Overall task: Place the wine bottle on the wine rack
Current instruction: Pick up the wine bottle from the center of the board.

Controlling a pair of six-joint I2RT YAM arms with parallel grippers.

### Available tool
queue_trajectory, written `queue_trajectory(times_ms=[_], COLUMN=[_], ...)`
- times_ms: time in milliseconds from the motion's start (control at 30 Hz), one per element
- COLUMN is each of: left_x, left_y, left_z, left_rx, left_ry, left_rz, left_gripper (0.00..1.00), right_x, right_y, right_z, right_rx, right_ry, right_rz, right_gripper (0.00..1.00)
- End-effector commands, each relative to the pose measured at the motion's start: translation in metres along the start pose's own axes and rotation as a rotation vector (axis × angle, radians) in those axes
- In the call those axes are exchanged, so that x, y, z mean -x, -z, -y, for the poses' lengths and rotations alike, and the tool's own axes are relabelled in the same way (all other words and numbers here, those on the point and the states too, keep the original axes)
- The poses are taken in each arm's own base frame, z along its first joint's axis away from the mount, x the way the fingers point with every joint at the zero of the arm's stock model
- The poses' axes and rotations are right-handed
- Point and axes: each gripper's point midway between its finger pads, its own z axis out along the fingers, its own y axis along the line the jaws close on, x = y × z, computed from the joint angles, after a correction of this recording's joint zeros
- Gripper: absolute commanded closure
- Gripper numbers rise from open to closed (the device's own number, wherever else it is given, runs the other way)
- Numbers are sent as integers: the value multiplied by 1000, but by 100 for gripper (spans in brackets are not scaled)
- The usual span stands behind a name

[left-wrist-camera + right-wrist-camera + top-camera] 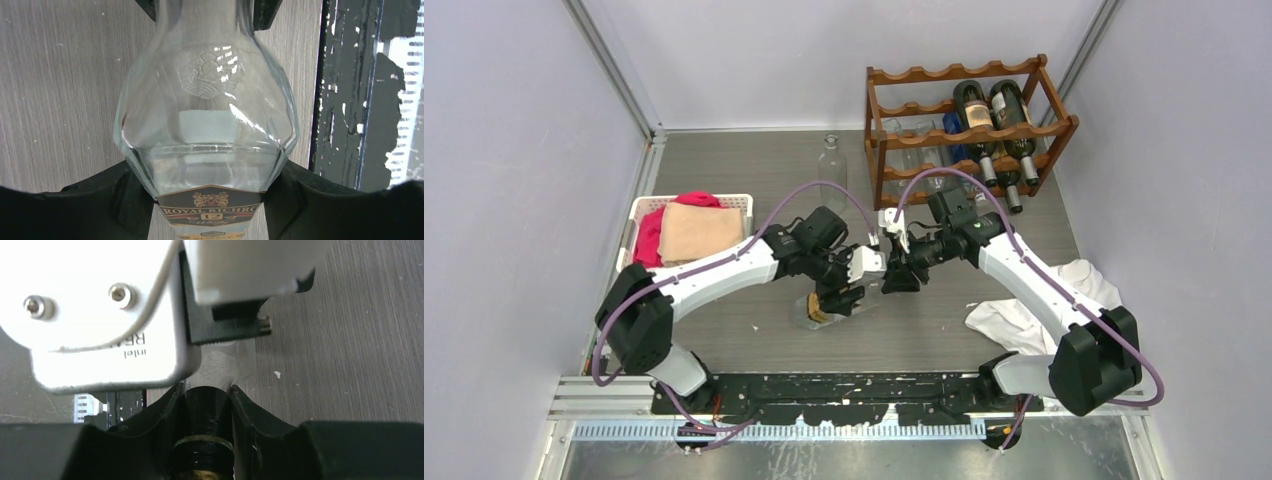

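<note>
The wine bottle [814, 309] is clear glass with a dark "Royal" label and a black cap, and hangs tilted, neck end higher, just above the table's middle. In the left wrist view its faceted body [207, 115] fills the frame, with my left gripper [207, 200] shut on the labelled lower part. My right gripper [205, 407] is shut on the black capped neck [204, 415] from the other end. Both grippers meet over the table, left [844, 297] and right [892, 272]. The reddish-brown wine rack [954, 71] stands at the back right, apart from both arms.
Three dark bottles [984, 115] lie in the rack, with clear ones beside them. A clear empty bottle [831, 170] stands left of the rack. A white basket [636, 212] of folded cloths sits at the left. A white cloth [1034, 310] lies at the right.
</note>
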Motion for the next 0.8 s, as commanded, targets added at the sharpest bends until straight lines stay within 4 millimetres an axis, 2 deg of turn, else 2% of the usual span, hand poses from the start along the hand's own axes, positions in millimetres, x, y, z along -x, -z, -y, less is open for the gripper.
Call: queue_trajectory(times_ms=[0, 67, 100, 300, 500, 633, 767], left_x=[45, 48, 46, 36, 18, -1, -13], left_y=[21, 23, 25, 44, 50, 45, 36], left_z=[-9, -9, -7, 2, 12, 6, 3], left_rx=[118, 155, 167, 295, 392, 444, 458], left_ry=[-117, -156, -173, -230, -179, -160, -148], left_rz=[223, 292, 314, 458, 637, 618, 593], left_gripper=[37, 20, 16, 2, 0, 0, 1], right_x=[24, 25, 24, 22, 15, 11, 3], right_y=[11, 12, 12, 16, 28, 36, 35], right_z=[-15, -14, -14, -11, -12, -15, -13], right_rx=[37, 30, 26, 12, 23, 53, 61], right_ry=[66, 67, 68, 88, 121, 119, 122], right_rz=[41, 39, 39, 28, 36, 61, 40], right_gripper=[99, 99, 99, 99, 99, 99, 99])
